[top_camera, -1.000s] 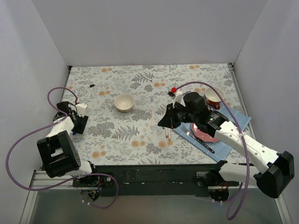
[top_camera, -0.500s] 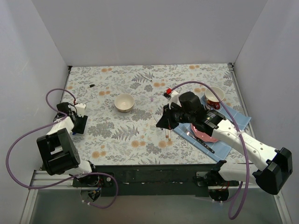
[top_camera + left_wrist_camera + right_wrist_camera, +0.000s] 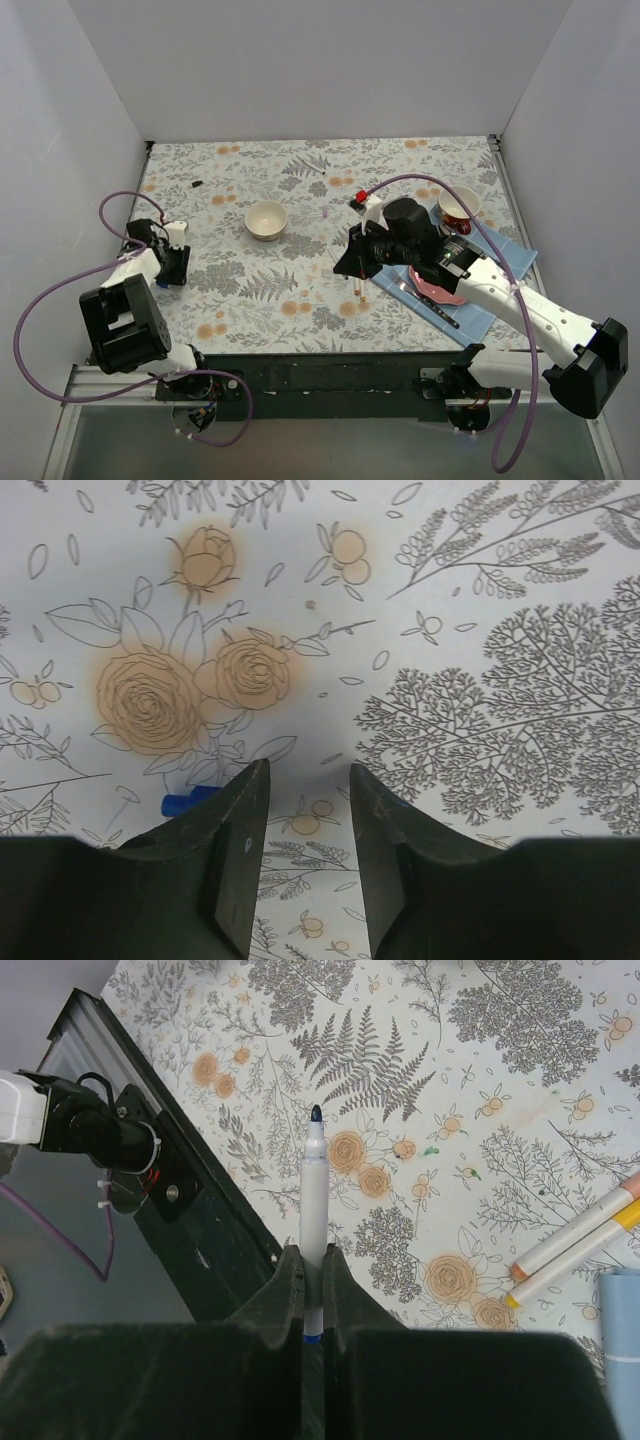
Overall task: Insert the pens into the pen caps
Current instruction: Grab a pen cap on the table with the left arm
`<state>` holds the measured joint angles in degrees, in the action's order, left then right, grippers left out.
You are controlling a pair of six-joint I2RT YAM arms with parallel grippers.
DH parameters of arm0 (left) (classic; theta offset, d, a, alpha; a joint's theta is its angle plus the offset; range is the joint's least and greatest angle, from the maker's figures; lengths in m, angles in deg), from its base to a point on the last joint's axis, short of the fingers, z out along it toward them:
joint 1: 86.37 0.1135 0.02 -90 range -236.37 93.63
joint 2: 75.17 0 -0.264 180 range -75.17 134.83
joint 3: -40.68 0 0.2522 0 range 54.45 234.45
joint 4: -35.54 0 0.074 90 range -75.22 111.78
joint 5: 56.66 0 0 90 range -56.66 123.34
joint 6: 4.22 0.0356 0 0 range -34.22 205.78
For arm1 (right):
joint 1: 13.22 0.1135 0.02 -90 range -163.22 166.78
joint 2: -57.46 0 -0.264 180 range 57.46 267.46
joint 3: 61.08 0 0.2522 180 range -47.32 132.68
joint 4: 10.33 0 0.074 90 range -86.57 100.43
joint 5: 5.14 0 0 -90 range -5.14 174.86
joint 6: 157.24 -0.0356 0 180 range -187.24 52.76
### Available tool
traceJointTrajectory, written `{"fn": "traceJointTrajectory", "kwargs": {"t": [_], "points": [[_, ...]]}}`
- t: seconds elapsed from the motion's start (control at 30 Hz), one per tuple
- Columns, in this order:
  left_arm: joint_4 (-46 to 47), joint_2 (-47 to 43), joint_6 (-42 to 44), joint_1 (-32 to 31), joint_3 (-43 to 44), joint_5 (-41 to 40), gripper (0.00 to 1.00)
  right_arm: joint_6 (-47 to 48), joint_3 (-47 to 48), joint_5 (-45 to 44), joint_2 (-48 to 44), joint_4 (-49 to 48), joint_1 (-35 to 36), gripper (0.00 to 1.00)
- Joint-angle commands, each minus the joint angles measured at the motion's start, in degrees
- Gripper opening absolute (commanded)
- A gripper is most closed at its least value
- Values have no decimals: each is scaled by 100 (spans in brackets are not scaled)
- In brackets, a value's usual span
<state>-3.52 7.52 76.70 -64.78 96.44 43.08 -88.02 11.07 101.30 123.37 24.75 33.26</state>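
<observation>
- The right pincer (image 3: 313,1260) is clenching a blue pen (image 3: 315,1190). Both fingers are pressing on the white barrel just above its blue band. The dark tip is pointing straight out past the fingertips, over the floral cloth (image 3: 480,1080).
- Off to that pincer's right in its wrist view, I am seeing two more pens lying side by side on the cloth: an orange-tipped pen (image 3: 575,1225) and a yellow-tipped pen (image 3: 572,1250). They are touching along their barrels, with a corner of the blue napkin (image 3: 622,1305) just beside them.
- The left pincer (image 3: 308,780) is hanging released over the cloth. Its fingers are standing apart, with only the print showing between them.
- A blue cap (image 3: 185,802) is lying on the cloth just outside the finger on the left of that wrist view, partly hidden behind it.
- From overhead, a black cap (image 3: 197,184) is lying well beyond the left pincer, toward the far edge.
- A bowl (image 3: 266,219) is sitting between the two pincers, somewhat farther back.
</observation>
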Motion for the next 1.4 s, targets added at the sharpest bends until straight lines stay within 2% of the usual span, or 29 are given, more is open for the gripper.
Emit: {"fn": "traceJointTrajectory", "kwargs": {"t": [0.0,0.03,0.1,0.13,0.17,0.2,0.23,0.3,0.37,0.4,0.43,0.5,0.57,0.63,0.73,0.9,1.13,1.37], "points": [[-222,-394,-286,-216,63,-295,39,12,146,78,-193,-172,45,1],[171,-429,-757,-225,106,-871,41,3,146,95,-184,-181,45,1],[498,-316,-1785,-216,587,-1437,40,-6,138,78,-201,-225,72,1],[343,-133,-2982,-216,973,-2066,41,-6,85,78,-210,-268,81,1],[63,304,-3377,-207,1360,-2281,41,-66,59,104,-219,-312,81,1],[-236,570,-3755,-199,1738,-2492,36,-84,32,113,-254,-391,81,1],[-761,755,-4664,-207,2412,-2607,32,-119,-11,139,-271,-435,72,1],[-1046,915,-5547,-198,2769,-2294,33,-207,-64,140,-394,-575,81,1],[-855,566,-6608,-129,2325,-1742,39,-251,-108,26,-543,-638,72,1],[-393,24,-6928,-85,2008,-1617,40,-269,-126,-10,-579,-682,81,1],[-153,-312,-7245,-75,1335,-1520,41,-278,-152,-88,-631,-699,81,1],[418,-988,-7852,-67,777,-1230,43,-295,-223,-142,-728,-735,81,1],[351,-1045,-8275,-67,582,-1316,45,-313,-301,-186,-781,-805,81,1],[-542,-644,-8933,-58,782,-1772,42,-331,-319,-151,-799,-849,81,1],[-1433,-133,-9322,-58,1152,-2370,40,-313,-311,-98,-755,-858,81,1],[-1021,-245,-9445,-58,644,-2748,39,-287,-337,-89,-755,-823,72,1],[-1144,-202,-9525,-58,608,-3487,41,-234,-337,-133,-746,-831,72,1],[-1188,159,-9744,-58,459,-3461,43,-234,-372,-98,-737,-884,81,1]]}}
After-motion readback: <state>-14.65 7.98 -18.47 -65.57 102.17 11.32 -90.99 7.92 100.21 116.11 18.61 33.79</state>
